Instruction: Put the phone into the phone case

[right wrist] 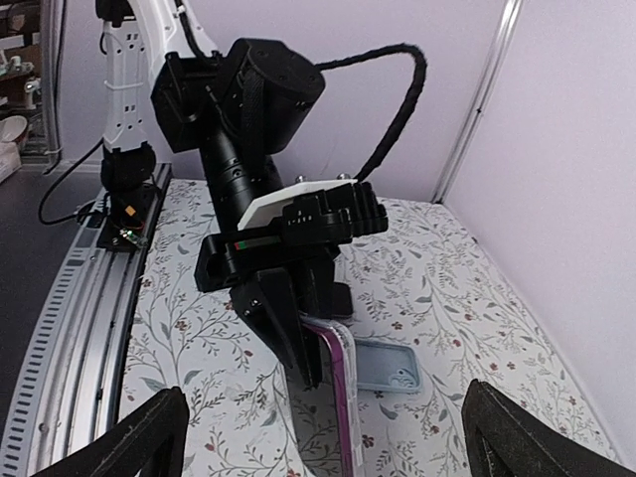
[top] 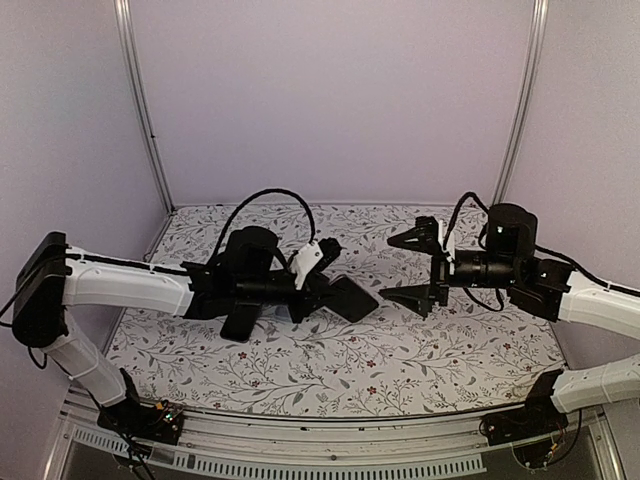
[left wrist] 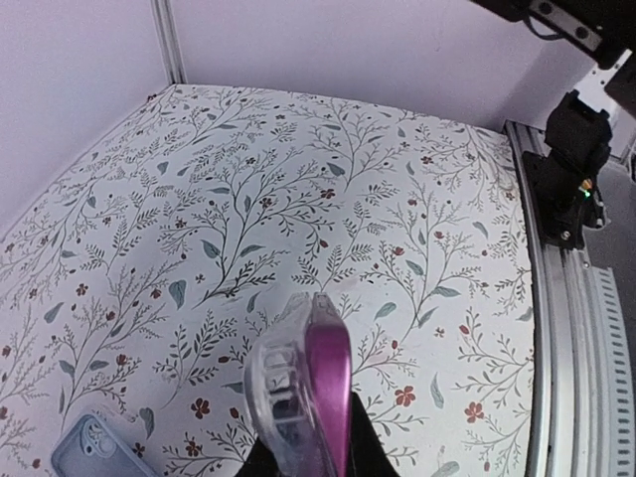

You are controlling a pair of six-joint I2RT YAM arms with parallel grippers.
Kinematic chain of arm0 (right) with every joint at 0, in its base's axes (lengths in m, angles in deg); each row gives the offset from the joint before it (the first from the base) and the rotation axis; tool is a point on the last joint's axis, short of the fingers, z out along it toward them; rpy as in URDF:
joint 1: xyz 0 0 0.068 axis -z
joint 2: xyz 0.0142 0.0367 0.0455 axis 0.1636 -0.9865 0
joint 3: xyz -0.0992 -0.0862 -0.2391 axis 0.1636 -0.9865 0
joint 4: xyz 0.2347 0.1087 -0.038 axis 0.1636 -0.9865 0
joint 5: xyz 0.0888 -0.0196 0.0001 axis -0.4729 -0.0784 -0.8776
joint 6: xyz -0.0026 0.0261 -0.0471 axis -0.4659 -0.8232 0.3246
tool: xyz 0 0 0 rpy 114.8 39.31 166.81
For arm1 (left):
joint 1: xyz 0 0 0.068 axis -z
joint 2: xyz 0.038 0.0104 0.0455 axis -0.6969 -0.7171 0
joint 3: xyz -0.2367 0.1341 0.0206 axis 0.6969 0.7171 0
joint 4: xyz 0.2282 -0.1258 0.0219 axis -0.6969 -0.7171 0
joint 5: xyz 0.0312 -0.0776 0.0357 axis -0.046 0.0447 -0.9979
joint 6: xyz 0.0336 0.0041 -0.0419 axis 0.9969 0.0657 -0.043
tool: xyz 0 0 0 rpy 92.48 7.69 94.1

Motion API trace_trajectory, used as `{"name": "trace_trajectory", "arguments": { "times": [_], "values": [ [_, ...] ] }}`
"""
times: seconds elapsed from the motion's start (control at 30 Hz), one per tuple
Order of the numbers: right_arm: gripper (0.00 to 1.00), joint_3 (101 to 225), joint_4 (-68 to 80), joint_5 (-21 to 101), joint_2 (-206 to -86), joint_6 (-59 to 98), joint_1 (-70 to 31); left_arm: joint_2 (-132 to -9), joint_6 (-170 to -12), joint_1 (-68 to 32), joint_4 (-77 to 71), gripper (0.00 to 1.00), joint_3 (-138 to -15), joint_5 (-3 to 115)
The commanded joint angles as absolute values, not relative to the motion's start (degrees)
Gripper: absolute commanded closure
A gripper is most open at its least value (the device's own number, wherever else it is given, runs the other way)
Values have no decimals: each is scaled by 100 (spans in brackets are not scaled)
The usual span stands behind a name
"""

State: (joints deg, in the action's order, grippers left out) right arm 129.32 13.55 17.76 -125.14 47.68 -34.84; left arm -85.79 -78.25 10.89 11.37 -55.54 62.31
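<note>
One end is all the left gripper [right wrist: 306,346] clamps of the phone [left wrist: 316,397], which stands on edge at lower centre of the left wrist view, over the table [left wrist: 298,169]. Its glossy purple body and clear, plastic-looking rim seem slippery, so I judge it could twist or drop if pressed askew against the phone case [right wrist: 394,366]. That pale blue, soft-looking shell lies flat just beside it, free to skid on the floral cloth. The right gripper [top: 415,268], spread wide and holding nothing, hovers mid-right in the top view.
</note>
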Motion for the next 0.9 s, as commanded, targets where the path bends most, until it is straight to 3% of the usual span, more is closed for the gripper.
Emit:
{"name": "trace_trajectory", "arguments": {
  "times": [0.0,0.23,0.5,0.57,0.7,0.87],
  "values": [
    [1,13583,392,632,-13441,4794,-3471,-8323,-6667,1393,424,100,-5938,6558],
    [6,14279,-968,125,-14597,6069,-3471,-7806,-6438,1545,275,100,-5759,6561],
    [13,14061,34,722,-15118,5872,-3720,-7805,-6385,1637,145,100,-5920,6858],
    [21,14046,184,858,-15192,5808,-3725,-7765,-6381,1638,111,100,-5918,6863],
    [58,13964,242,858,-15114,5899,-3726,-7553,-6358,1638,108,100,-5803,6868],
    [85,13987,386,622,-15010,5807,-3734,-7489,-6482,1640,348,100,-5759,7060]
  ]
}}
